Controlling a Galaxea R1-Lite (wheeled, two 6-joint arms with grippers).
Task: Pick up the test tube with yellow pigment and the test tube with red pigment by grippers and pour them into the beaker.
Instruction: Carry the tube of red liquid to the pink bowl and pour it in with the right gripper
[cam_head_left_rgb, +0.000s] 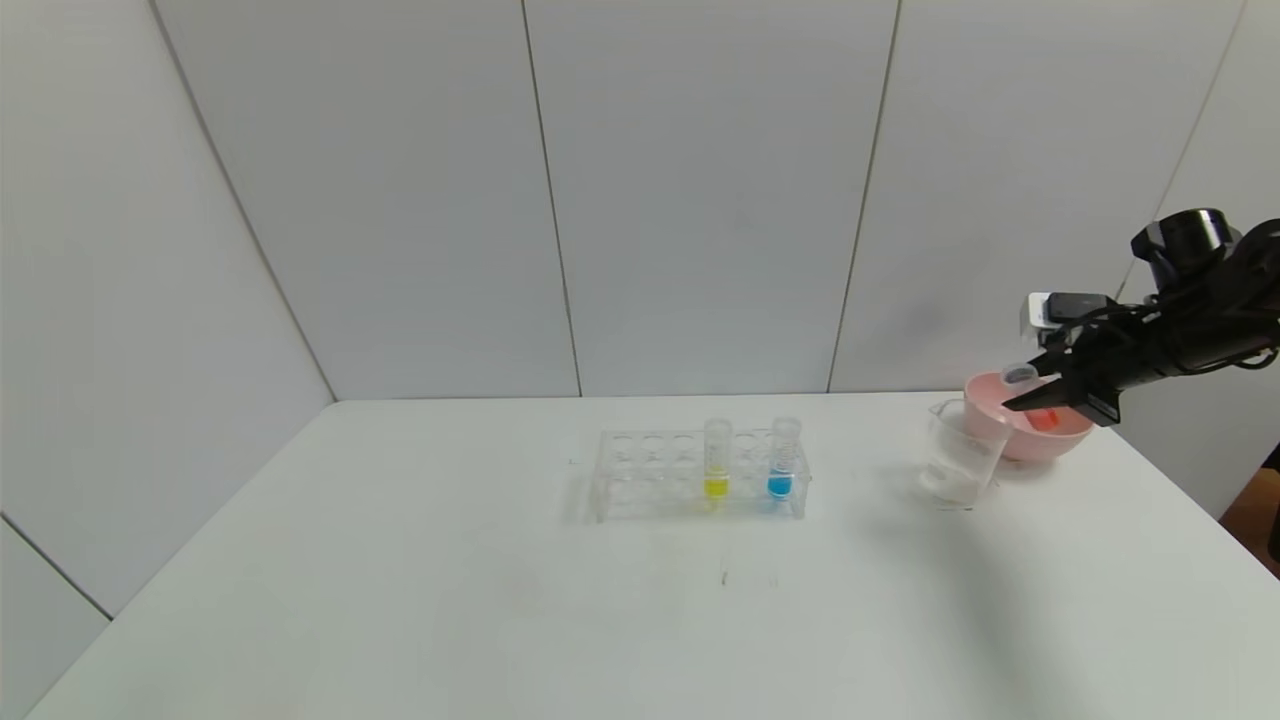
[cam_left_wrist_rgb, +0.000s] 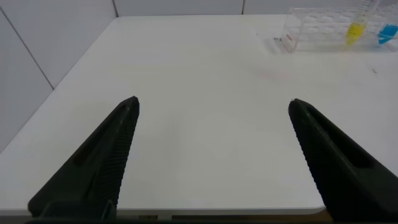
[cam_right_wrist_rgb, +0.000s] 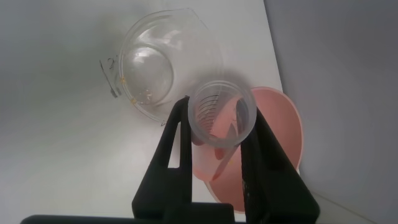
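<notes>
My right gripper (cam_head_left_rgb: 1022, 398) is shut on the test tube with red pigment (cam_head_left_rgb: 1030, 398), holding it tilted above the table's far right. Its ridged mouth (cam_right_wrist_rgb: 221, 113) points toward the beaker (cam_head_left_rgb: 958, 462), and the red liquid sits at its lower end over the pink bowl. The clear beaker (cam_right_wrist_rgb: 149, 68) stands just left of the tube. The test tube with yellow pigment (cam_head_left_rgb: 717, 462) stands upright in the clear rack (cam_head_left_rgb: 650, 472) at mid-table and shows far off in the left wrist view (cam_left_wrist_rgb: 356, 29). My left gripper (cam_left_wrist_rgb: 214, 102) hangs open and empty over the table's near left edge.
A pink bowl (cam_head_left_rgb: 1050, 442) stands right behind the beaker, close to the table's right edge. A tube with blue liquid (cam_head_left_rgb: 782, 462) stands in the rack to the right of the yellow one. White wall panels close off the back and both sides.
</notes>
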